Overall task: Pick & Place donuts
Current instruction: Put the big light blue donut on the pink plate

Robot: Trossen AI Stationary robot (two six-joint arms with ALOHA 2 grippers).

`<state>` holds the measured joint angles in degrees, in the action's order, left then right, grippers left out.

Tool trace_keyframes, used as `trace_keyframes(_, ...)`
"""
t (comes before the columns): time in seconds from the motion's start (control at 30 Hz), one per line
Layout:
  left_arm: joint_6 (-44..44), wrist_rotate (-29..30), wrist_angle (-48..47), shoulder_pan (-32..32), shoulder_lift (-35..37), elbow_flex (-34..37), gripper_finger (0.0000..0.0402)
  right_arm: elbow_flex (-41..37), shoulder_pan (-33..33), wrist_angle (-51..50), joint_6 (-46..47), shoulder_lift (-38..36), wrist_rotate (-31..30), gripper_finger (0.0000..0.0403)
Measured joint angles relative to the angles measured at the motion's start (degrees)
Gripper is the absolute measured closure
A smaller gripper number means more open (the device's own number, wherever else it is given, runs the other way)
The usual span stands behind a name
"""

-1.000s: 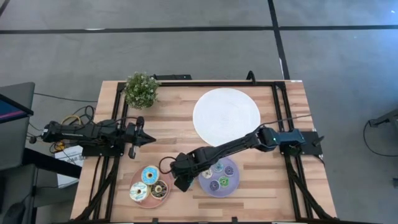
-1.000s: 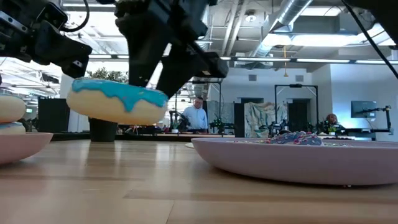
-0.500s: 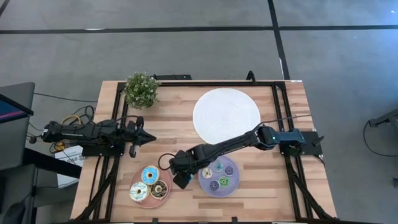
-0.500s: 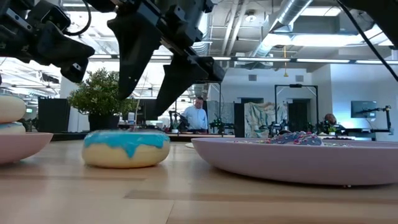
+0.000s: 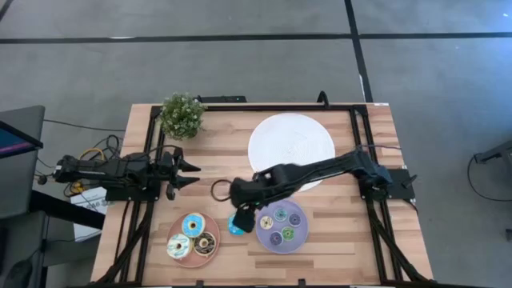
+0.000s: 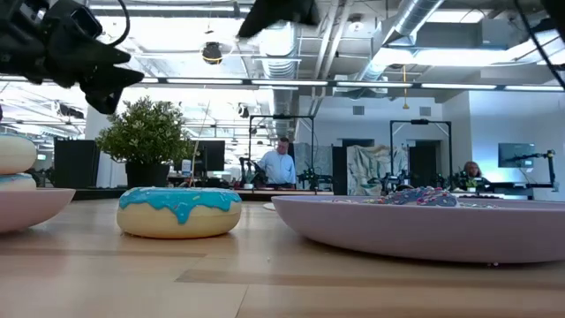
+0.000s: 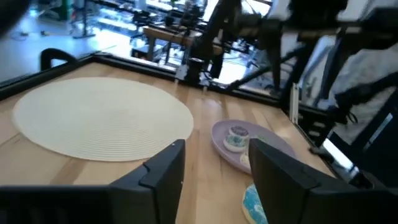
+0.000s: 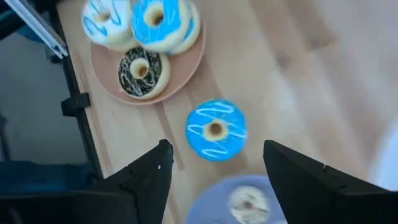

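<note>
A blue-iced donut (image 5: pixel 234 226) (image 8: pixel 216 129) lies flat on the wood between the pink plate (image 5: pixel 178 254) and the purple plate (image 5: pixel 299 237). My right gripper (image 5: pixel 244 216) (image 8: pixel 216 148) hangs open above it, touching nothing. The pink plate carries four larger donuts: blue (image 5: pixel 193 225), chocolate (image 5: pixel 205 242) and white (image 5: pixel 178 247). Several tiny donuts (image 5: pixel 279 214) sit on the purple plate. My left gripper (image 5: pixel 192 174) (image 7: pixel 216 146) stands open at the table's left side, clear of everything.
A large white placemat (image 5: pixel 291 148) lies at the far middle of the table. A small potted plant (image 5: pixel 182 114) stands at the far left corner. Black frame rails (image 5: pixel 364 144) run along the table's sides. Bare wood lies between the left gripper and the white placemat.
My right gripper has opened and let go of the blue-iced donut, which has come down from the air onto the table between the two plates. The gripper has then risen and drawn toward the far edge. My left gripper has opened.
</note>
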<state>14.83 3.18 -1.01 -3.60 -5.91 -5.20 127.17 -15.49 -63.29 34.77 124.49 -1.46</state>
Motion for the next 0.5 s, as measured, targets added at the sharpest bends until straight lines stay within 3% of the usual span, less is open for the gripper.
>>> trace_keyframes(0.13,2.0,3.2,-4.3,-0.3,-3.9,-5.5,0.0226,0.1,-1.6,-5.0,-4.4,-5.4,-6.1,0.0169)
trace_keyframes(0.27,1.3,6.9,-6.6,-2.3,-13.2,-13.4,0.0225,-1.4,-5.1,-12.4,-4.5,-9.3,-11.9,0.0180)
trace_keyframes(0.5,-4.2,10.3,-14.2,-6.9,-38.2,-30.5,0.0225,-23.0,-12.1,-7.8,5.4,-21.3,-14.3,0.0207)
